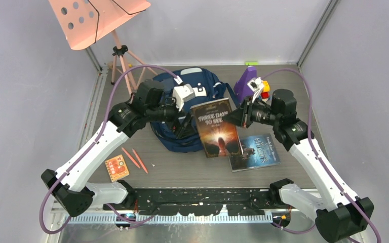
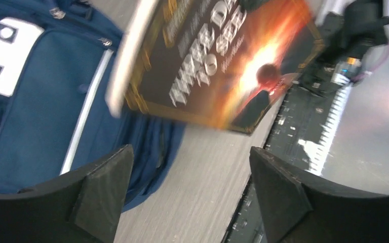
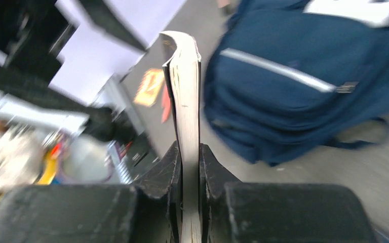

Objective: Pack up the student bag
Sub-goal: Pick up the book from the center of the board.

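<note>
Your student bag lies at the back middle of the table, front side up with its white patch and stripes showing. You cannot tell from these views whether its main compartment is unzipped. Over its near edge hangs the book titled "Three Days to See", cover up and tilted. Your right gripper is clenched on the book's page edge, probably to hold it aloft beside the bag, ready to go in. Your left gripper sits just beside the book's other side, jaws spread wide on nothing, so the book hangs on one grip alone. A second book lies flat nearer you, with an orange card and two orange pencils off to the left. The table is grey wood-grain, walled by pale panels, with a pink stand behind.
</note>
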Available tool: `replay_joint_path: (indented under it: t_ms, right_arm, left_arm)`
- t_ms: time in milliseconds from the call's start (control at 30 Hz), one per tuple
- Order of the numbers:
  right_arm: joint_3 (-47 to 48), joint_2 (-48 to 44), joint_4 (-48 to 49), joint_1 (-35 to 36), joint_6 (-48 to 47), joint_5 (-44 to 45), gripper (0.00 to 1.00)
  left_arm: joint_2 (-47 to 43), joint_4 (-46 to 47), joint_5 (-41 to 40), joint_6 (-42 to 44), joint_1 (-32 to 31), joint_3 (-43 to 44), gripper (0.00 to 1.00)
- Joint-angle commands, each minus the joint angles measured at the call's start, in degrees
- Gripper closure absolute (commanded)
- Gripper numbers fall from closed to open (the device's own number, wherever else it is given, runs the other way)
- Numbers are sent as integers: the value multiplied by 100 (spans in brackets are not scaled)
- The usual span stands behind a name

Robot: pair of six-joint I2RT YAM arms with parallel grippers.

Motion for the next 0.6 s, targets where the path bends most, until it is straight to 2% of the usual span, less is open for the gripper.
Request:
replay_joint_path:
  t_ms: [0,67,200,400,467,567]
  right_arm:
    - [598,-274,-698,-43,-120,3019,99]
    - [618,-347,-882,-42,-141,4123,99]
    - [564,-503,-1202,-42,-141,5563,99]
    - [375,-734,-1498,-47,-285,6195,99]
    - [222,-847,-1400,-43,-224,6235,99]
    - [49,-943,-1216,-42,-116,6188,99]
  left_arm:
    - [157,697,-1440,65,17,-442,11]
    - [500,682,-1579,23,11,-455,13]
    - [1230,809,-1518,-1,-118,-483,20]
    - [2140,813,-1861,-212,-312,-200,32]
    - [2361,1020,-1904,-316,-485,-58,31]
    - [2731,1209,-2658,-262,-869,171,30]
